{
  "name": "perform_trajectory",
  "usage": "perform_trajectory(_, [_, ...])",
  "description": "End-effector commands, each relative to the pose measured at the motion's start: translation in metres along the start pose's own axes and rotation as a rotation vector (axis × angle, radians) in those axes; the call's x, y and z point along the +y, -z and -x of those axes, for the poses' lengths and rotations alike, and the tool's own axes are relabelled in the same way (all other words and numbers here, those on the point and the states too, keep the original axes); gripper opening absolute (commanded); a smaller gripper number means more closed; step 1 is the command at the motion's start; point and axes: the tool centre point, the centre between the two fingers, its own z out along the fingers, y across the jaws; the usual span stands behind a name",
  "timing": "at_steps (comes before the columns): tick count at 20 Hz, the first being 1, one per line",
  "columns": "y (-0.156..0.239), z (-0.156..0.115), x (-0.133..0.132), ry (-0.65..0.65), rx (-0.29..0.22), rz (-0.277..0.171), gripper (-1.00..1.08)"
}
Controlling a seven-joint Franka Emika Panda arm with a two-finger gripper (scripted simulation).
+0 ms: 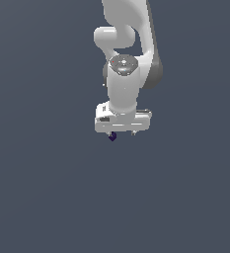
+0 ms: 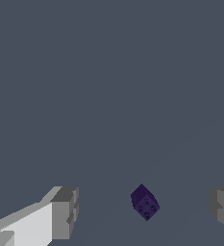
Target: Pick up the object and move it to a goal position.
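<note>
The object (image 2: 144, 202) is a tiny dark purple block with small dots on one face, turned corner-on. In the wrist view it lies on the grey floor between my two grey fingertips, about as near one fingertip (image 2: 222, 206) as the other (image 2: 64, 211), touching neither. My gripper (image 2: 143, 210) is open, with a wide gap. In the exterior view the object (image 1: 112, 137) peeks out just under the white hand, and the gripper (image 1: 121, 133) shows only as short stubs below that hand.
A flat, plain grey surface (image 1: 47, 188) fills both views. The white arm (image 1: 129, 54) rises above the hand toward the top of the exterior view.
</note>
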Motion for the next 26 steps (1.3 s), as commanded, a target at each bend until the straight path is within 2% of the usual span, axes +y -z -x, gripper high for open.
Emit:
perform_trajectory(1, [0.000,0.000,0.000,0.000,0.000,0.000,1.00])
perform_trajectory(10, [0.003,0.001,0.034,-0.090,0.007,-0.004,1.00])
perform_trajectory(18, [-0.001,0.003,0.033,-0.106,0.007,-0.003,1.00])
perform_trajectory(26, [-0.019,0.015,0.033,-0.202,0.005,-0.002,1.00])
